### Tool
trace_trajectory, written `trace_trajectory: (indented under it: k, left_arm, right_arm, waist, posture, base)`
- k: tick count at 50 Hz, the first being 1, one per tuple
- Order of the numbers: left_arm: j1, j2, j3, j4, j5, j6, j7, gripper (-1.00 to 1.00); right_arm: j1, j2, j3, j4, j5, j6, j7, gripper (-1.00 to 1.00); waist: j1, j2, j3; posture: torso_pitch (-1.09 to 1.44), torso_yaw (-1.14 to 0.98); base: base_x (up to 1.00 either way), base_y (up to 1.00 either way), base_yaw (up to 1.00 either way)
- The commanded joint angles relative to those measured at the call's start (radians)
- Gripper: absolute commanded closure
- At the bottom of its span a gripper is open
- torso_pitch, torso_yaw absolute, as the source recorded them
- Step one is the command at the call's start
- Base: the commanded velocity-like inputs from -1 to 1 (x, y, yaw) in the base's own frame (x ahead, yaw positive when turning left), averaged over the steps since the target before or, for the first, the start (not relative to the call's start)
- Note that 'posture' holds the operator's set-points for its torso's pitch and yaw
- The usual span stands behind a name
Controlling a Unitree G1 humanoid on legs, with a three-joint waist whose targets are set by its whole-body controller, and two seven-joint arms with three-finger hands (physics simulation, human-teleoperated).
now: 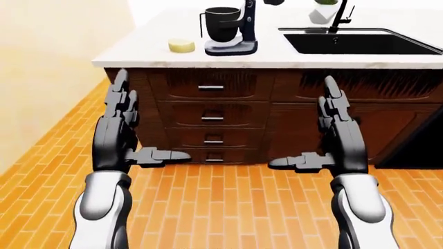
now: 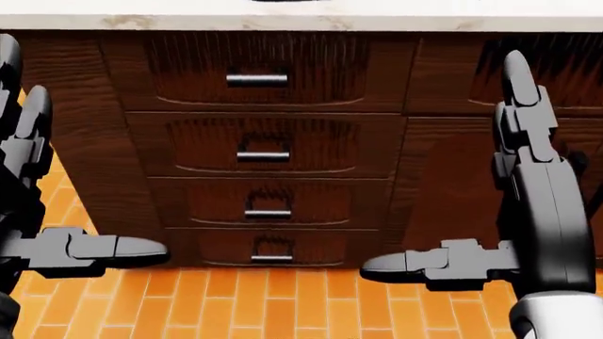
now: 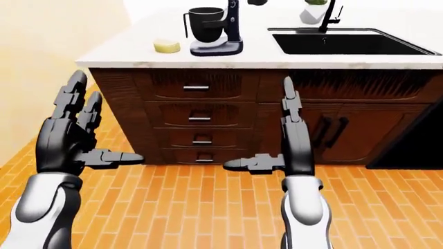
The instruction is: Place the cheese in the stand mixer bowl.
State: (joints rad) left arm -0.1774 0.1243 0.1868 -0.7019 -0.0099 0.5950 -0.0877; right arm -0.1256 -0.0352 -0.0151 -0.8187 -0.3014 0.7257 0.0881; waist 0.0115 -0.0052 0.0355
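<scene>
1. the robot is standing on the brick-pattern floor (image 1: 228, 202), facing the dark wood cabinet (image 1: 277, 119) under the pale counter (image 1: 145, 44), and is not yet within reach of the worktop.
2. the left hand (image 1: 118, 129) is hanging empty at the left of the left-eye view, fingers apart and pointing up, thumb sticking out toward the middle.
3. the right hand (image 1: 339, 137) is mirroring it at the right, fingers spread, holding nothing.
4. the cheese (image 1: 181, 45), a pale yellow round, is lying on the counter near its left end, just left of the stand mixer (image 1: 232, 28) and apart from its base.
5. the stand mixer bowl (image 1: 222, 24), dark and open-topped with a handle on its left side, is sitting on the mixer base under the raised head.
6. a black sink (image 1: 357, 42) with a faucet (image 1: 339, 15) is occupying the counter well to the right; a drawer stack (image 2: 259, 162) is filling the head view.
7. judgement: the step in hand is the approach. doing it well is looking like closing in squarely on the drawer stack, so the cheese sits ahead of the left hand, and stopping short of the cabinet face.
8. judgement: the cheese looks low and flat, so a grasp from above with fingers wide should suit; the lift needs to clear the bowl rim and avoid the mixer head.
</scene>
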Motion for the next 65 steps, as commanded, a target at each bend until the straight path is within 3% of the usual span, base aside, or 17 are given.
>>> trace_trajectory:
  k: [1,4,5,13,17,20,26,33,40,45,49,50,53,58,62,63,65]
  left_arm:
    - [-0.020,0.004,-0.001,-0.027,-0.003,-0.026,-0.001,-1.00]
    - [-0.020,0.004,0.001,-0.027,-0.005,-0.026,-0.001,-1.00]
    - [-0.019,0.003,-0.002,-0.029,-0.004,-0.026,0.000,-1.00]
    - [-0.018,0.003,-0.005,-0.031,-0.002,-0.026,0.000,-1.00]
    - [-0.018,0.003,-0.002,-0.026,-0.004,-0.031,0.000,-1.00]
    - [-0.024,0.006,-0.005,-0.039,0.000,-0.020,-0.001,-1.00]
    - [-0.012,0.000,-0.011,-0.043,0.003,-0.026,-0.002,-1.00]
    - [-0.012,-0.002,-0.011,-0.051,0.006,-0.021,-0.007,-1.00]
    - [-0.009,-0.003,-0.013,-0.047,0.010,-0.029,-0.010,-1.00]
    - [-0.010,-0.003,-0.009,-0.049,0.007,-0.027,-0.012,-1.00]
    - [-0.011,-0.003,-0.009,-0.056,0.007,-0.019,-0.012,-1.00]
    - [-0.010,-0.002,-0.009,-0.060,0.008,-0.017,-0.012,-1.00]
    - [-0.019,0.003,-0.002,-0.067,0.005,-0.007,-0.014,-1.00]
    - [-0.020,0.004,-0.004,-0.063,0.006,-0.011,-0.012,-1.00]
    - [-0.021,0.004,-0.003,-0.062,0.005,-0.011,-0.013,-1.00]
    - [-0.025,0.005,-0.003,-0.063,0.005,-0.007,-0.013,-1.00]
    - [-0.029,0.007,-0.001,-0.065,0.003,-0.002,-0.012,-1.00]
  right_arm:
    - [-0.017,-0.004,0.000,-0.027,-0.009,-0.024,-0.007,-1.00]
    - [-0.015,-0.003,0.002,-0.026,-0.011,-0.026,-0.009,-1.00]
    - [-0.015,-0.002,0.003,-0.024,-0.011,-0.027,-0.008,-1.00]
    - [-0.015,0.001,0.004,-0.021,-0.010,-0.028,-0.007,-1.00]
    - [-0.015,0.000,0.003,-0.023,-0.011,-0.028,-0.007,-1.00]
    - [-0.014,0.003,-0.004,-0.015,-0.003,-0.030,-0.012,-1.00]
    - [-0.011,-0.003,-0.008,-0.026,-0.007,-0.034,-0.019,-1.00]
    - [-0.011,-0.005,-0.010,-0.030,-0.013,-0.033,-0.018,-1.00]
    - [-0.015,-0.008,-0.013,-0.029,-0.015,-0.033,-0.014,-1.00]
    - [-0.016,-0.006,-0.005,-0.037,-0.024,-0.027,-0.014,-1.00]
    - [-0.018,-0.006,0.000,-0.040,-0.035,-0.023,-0.009,-1.00]
    - [-0.018,-0.005,0.000,-0.041,-0.035,-0.023,-0.008,-1.00]
    - [-0.027,-0.008,0.011,-0.047,-0.055,-0.007,-0.001,-1.00]
    - [-0.023,-0.005,0.007,-0.042,-0.057,-0.016,0.003,-1.00]
    - [-0.019,-0.002,0.004,-0.041,-0.057,-0.020,0.002,-1.00]
    - [-0.019,-0.002,0.006,-0.042,-0.058,-0.020,0.001,-1.00]
    - [-0.021,-0.002,0.002,-0.040,-0.057,-0.021,0.002,-1.00]
  waist:
    - [-0.003,0.001,-0.010]
    - [-0.005,-0.076,-0.028]
    - [-0.013,-0.045,-0.018]
    - [-0.004,0.004,-0.007]
    - [-0.009,0.103,-0.028]
    - [-0.005,0.062,-0.003]
    - [0.005,-0.026,-0.014]
    - [-0.004,0.006,-0.040]
    - [-0.009,0.038,-0.003]
    - [-0.009,0.016,-0.003]
    - [-0.009,-0.043,-0.003]
    - [-0.013,-0.011,-0.007]
    - [-0.008,-0.028,-0.011]
    - [-0.010,0.009,0.001]
    - [-0.018,0.108,-0.024]
    - [-0.005,0.059,-0.008]
    - [-0.004,0.079,-0.005]
  posture:
    - [0.00,0.00]
    - [0.00,0.00]
    - [0.00,0.00]
    - [0.00,0.00]
    - [0.00,0.00]
    - [0.00,0.00]
    - [0.00,0.00]
    - [0.00,0.00]
    - [0.00,0.00]
    - [0.00,0.00]
    - [0.00,0.00]
    - [0.00,0.00]
    - [0.00,0.00]
    - [0.00,0.00]
    - [0.00,0.00]
    - [0.00,0.00]
    - [0.00,0.00]
  base:
    - [0.00,0.00,0.25]
    - [0.00,0.00,0.25]
    - [0.00,0.00,0.25]
    - [0.00,0.00,0.25]
    - [0.00,0.00,0.25]
    - [0.00,0.00,0.16]
    - [0.00,0.00,0.00]
    - [0.03,0.00,0.00]
    - [0.10,0.00,0.00]
    - [0.16,0.00,0.00]
    - [0.17,0.00,0.00]
    - [0.18,0.00,0.00]
    - [0.17,0.00,0.00]
    - [0.18,0.00,0.00]
    - [0.18,0.00,0.00]
    - [0.18,0.00,0.00]
    - [0.18,0.00,0.00]
